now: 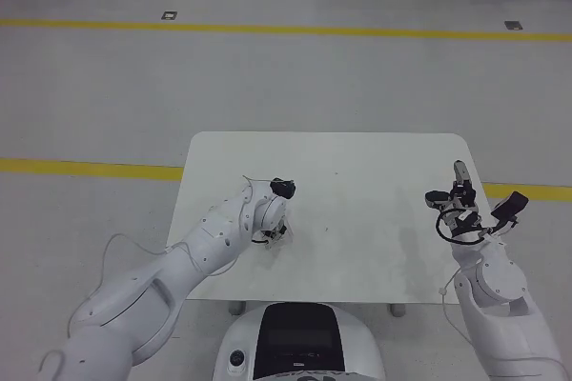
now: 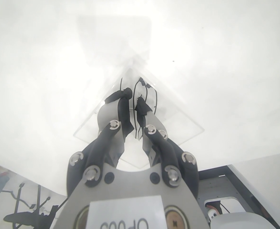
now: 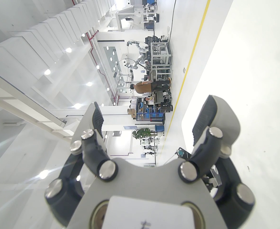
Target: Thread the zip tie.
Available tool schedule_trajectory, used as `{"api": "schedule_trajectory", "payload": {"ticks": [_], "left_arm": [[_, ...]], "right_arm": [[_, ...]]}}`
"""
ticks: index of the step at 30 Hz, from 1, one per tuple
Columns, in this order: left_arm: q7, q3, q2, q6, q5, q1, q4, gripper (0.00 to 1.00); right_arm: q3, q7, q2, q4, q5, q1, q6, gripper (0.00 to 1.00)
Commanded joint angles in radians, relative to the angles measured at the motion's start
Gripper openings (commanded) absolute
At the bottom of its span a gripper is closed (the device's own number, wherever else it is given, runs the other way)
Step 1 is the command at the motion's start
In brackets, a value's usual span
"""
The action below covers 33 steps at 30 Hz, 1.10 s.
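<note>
Holds the left gripper part open around a thin black zip tie (image 2: 156,97) over a clear plastic tray (image 2: 185,125). Holds the right gripper (image 3: 151,110) spread wide, empty. Yet to thread tail through head, seemingly.

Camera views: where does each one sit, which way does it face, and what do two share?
Top view: above the arms, looking down at the white table; both arms show, left gripper and right gripper.
Left wrist view: on the left wrist, facing down at a clear tray of zip ties; its own gripper shows.
Right wrist view: on the right wrist, facing outward past the table's edge into the hall; its open fingers show.
Shared: top and left wrist views both show the left gripper over the table.
</note>
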Motion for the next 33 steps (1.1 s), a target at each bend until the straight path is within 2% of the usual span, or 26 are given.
{"api": "schedule_trajectory", "payload": {"ticks": [1,10,16,17,22,27,33], "left_arm": [[0.001,0.000,-0.001,-0.002,-0.001,-0.001,0.005,0.13],[0.007,0.002,-0.010,-0.015,-0.010,-0.004,0.031,0.11],[0.011,0.004,-0.016,-0.020,-0.013,-0.007,0.047,0.06],[0.011,0.004,-0.017,-0.020,-0.014,-0.008,0.049,0.00],[0.013,0.003,-0.020,-0.018,-0.013,-0.012,0.052,0.00],[-0.001,-0.001,-0.012,0.010,0.013,-0.012,0.014,0.00],[-0.040,-0.022,0.017,0.053,0.066,0.008,-0.083,0.00]], "right_arm": [[0.000,0.000,0.000,0.000,0.000,0.000,0.000,1.00],[0.000,0.000,0.000,0.000,0.000,0.000,0.000,1.00],[0.000,0.000,0.000,0.000,0.000,0.000,0.000,1.00],[0.000,0.000,0.000,0.000,0.000,0.000,0.000,1.00],[0.000,0.000,0.000,0.000,0.000,0.000,0.000,1.00],[0.000,0.000,0.000,0.000,0.000,0.000,0.000,1.00],[0.000,0.000,0.000,0.000,0.000,0.000,0.000,1.00]]}}
